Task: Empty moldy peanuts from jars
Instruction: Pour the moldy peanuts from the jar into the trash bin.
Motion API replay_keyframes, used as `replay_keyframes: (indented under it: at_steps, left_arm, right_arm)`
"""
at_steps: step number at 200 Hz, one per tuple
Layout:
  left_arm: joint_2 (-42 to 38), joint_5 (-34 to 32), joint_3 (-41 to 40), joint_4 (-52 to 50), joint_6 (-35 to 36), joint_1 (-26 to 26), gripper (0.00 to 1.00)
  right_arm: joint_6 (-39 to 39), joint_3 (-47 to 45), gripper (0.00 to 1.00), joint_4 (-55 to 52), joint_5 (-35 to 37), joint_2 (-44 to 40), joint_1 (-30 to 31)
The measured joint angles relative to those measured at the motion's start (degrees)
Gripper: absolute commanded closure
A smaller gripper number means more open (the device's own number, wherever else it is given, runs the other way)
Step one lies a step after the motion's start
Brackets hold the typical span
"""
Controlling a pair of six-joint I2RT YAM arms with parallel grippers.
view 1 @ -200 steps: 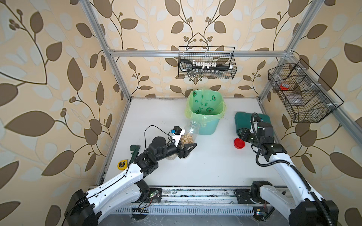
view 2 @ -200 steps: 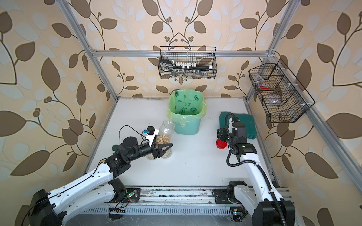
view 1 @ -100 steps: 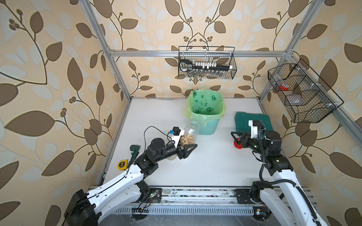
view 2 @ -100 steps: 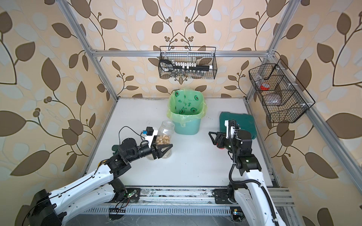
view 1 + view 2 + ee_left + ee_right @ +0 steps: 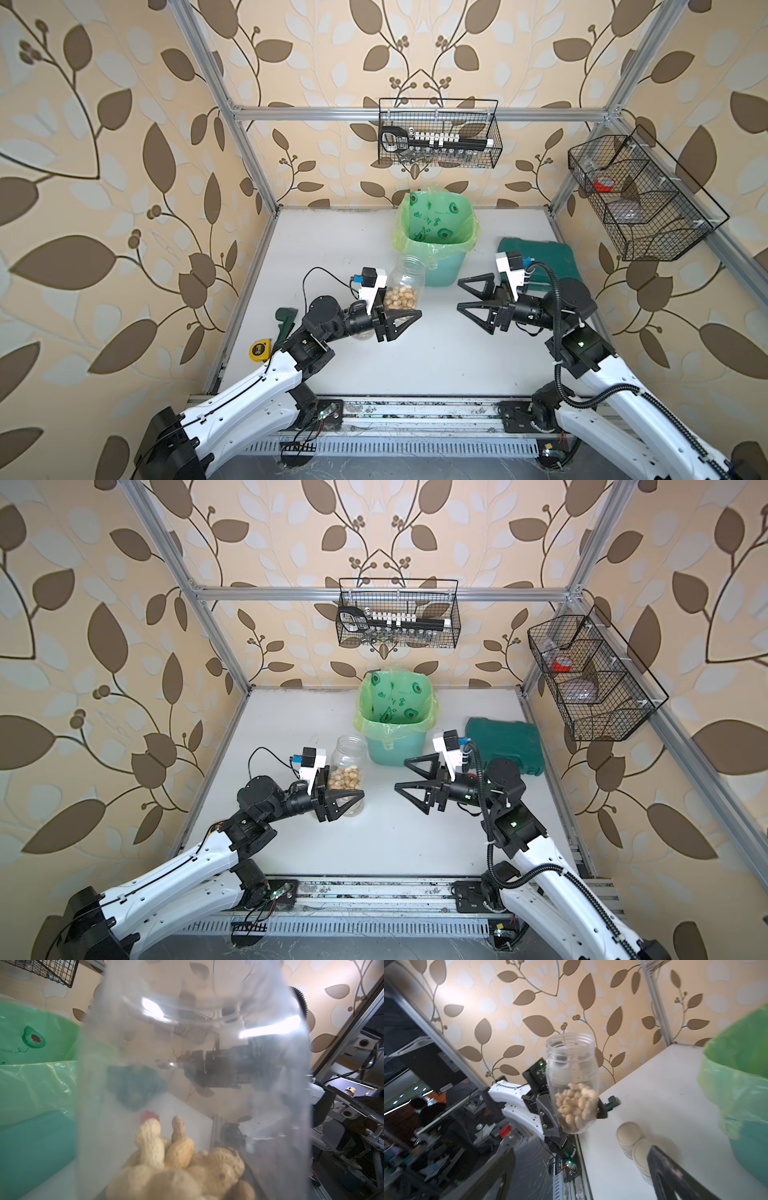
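Note:
My left gripper [image 5: 400, 316] is shut on the lower part of a tall clear jar [image 5: 405, 279], which is held upright in the air with its lid off, just in front of the bin. Moldy peanuts [image 5: 344, 780] fill roughly its lower half; in the left wrist view the peanuts [image 5: 176, 1163] lie behind the jar wall [image 5: 207, 1043]. My right gripper [image 5: 462, 296] is open and empty, and points at the jar from the right, a hand's width away. Two squat jars with beige lids [image 5: 629, 1134] stand on the table below the held jar. A red blur [image 5: 149, 1115] shows through the jar.
A mint-green bin [image 5: 446, 270] lined with a green bag stands at the back centre. A dark green case [image 5: 540, 259] lies behind my right wrist. A yellow tape measure [image 5: 259, 349] and a green tool [image 5: 284, 318] lie at the left edge. Wire baskets [image 5: 438, 133] hang on the walls.
My right gripper has opened, left the red lid beside the green case, and swung left towards the jar. The left arm has raised the jar a little.

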Motion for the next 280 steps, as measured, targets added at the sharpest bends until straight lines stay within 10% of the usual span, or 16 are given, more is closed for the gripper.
replay_keyframes:
  at_steps: [43,280]
  left_arm:
    - [0.0,1.9,0.0,3.3,-2.9,0.0,0.72]
    - [-0.3,6.4,0.5,9.9,-4.5,-0.1,0.72]
  right_arm:
    - [-3.7,6.3,0.01,4.6,4.3,10.3,11.9]
    - [-7.7,21.3,0.04,7.6,10.6,26.1,21.5]
